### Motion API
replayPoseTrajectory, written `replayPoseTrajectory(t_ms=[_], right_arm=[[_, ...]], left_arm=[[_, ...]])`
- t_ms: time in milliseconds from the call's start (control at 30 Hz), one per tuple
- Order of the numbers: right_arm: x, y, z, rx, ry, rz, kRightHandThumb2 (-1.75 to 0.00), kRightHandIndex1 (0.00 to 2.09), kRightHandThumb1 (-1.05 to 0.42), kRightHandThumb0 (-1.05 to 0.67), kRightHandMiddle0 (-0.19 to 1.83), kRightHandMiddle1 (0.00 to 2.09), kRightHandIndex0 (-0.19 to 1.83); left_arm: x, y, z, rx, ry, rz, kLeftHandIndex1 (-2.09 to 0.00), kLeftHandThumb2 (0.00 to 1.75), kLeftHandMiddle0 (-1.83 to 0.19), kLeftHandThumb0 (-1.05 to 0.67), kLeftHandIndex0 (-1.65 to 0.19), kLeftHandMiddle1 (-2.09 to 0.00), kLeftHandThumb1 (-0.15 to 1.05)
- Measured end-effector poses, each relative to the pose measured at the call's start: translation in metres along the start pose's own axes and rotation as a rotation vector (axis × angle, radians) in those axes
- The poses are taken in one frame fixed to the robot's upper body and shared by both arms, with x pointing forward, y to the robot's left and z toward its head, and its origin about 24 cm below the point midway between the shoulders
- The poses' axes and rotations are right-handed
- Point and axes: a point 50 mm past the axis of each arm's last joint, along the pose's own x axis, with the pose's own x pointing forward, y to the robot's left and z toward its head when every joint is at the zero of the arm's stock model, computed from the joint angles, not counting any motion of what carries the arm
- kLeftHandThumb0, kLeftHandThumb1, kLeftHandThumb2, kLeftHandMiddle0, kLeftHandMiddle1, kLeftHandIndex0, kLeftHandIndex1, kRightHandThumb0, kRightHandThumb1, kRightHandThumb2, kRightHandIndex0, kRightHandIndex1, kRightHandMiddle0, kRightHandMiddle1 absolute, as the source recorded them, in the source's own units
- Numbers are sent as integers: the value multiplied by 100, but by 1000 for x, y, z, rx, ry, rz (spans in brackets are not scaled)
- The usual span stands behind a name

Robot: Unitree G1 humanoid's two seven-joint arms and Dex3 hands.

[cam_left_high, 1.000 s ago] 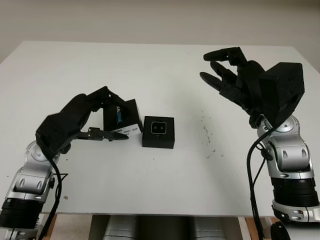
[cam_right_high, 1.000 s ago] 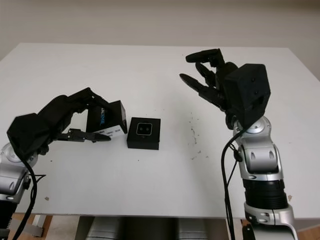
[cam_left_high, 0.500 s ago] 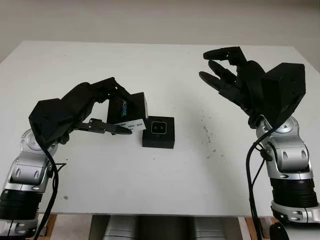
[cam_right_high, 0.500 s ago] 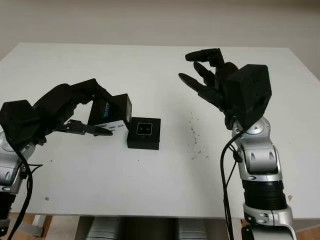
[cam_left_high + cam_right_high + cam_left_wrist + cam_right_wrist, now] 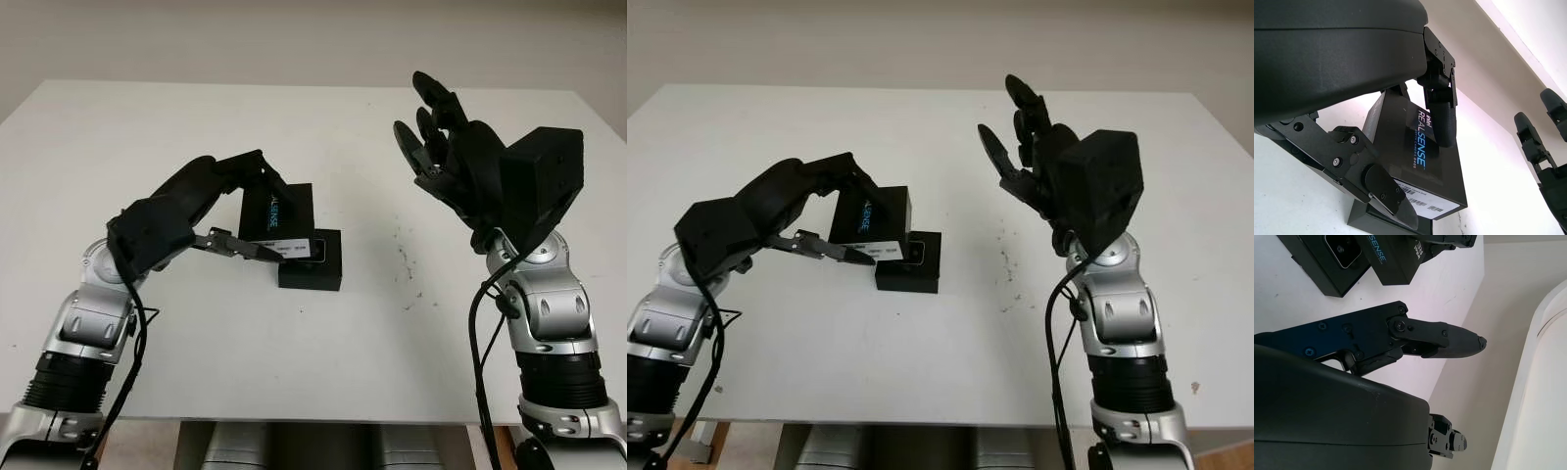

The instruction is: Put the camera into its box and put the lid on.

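White tabletop (image 5: 323,372) bore the black camera box (image 5: 312,262). Left hand (image 5: 211,211) gripped the black printed lid (image 5: 277,213), tilted, overlapping it; misalignment risked jamming. Right hand (image 5: 446,147) hovered open.

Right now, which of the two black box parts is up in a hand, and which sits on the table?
The lid with the RealSense lettering is gripped by the left hand, partly over the base. The box base with the camera sits on the table.

Black lid (image 5: 278,213) tilted over box (image 5: 312,271)
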Motion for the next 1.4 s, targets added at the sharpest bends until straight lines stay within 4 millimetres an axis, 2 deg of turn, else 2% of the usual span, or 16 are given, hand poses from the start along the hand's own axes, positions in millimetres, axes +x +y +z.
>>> replayPoseTrajectory(t_ms=[300,1400], right_arm=[[0,2,1,-2,-13,0,-57,0,-105,-69,-18,2,-19],[-2,5,-6,34,3,1,-53,0,-105,-73,-19,4,-19]], left_arm=[[6,-12,3,-12,-12,-12,-141,6,-45,-15,-30,-157,99],[12,-29,-2,17,52,-40,-143,6,-45,-14,-28,-158,98]])
